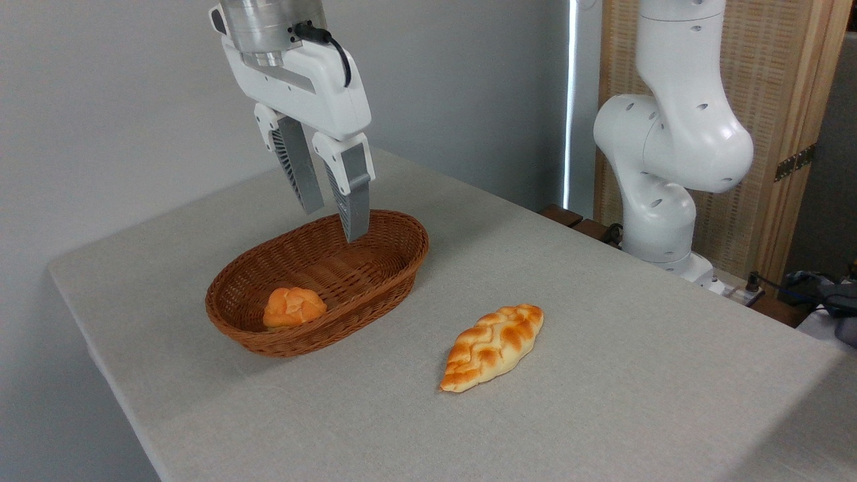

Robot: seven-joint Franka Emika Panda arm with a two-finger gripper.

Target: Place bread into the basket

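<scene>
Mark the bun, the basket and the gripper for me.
bun [294,307], fixed camera, on its orange knotted top.
basket [402,231], fixed camera, on the far right rim.
gripper [333,223], fixed camera, midway between its fingertips; jaws apart, holding nothing.

No text, label, brand, number or sign can be read anywhere in the camera view
</scene>
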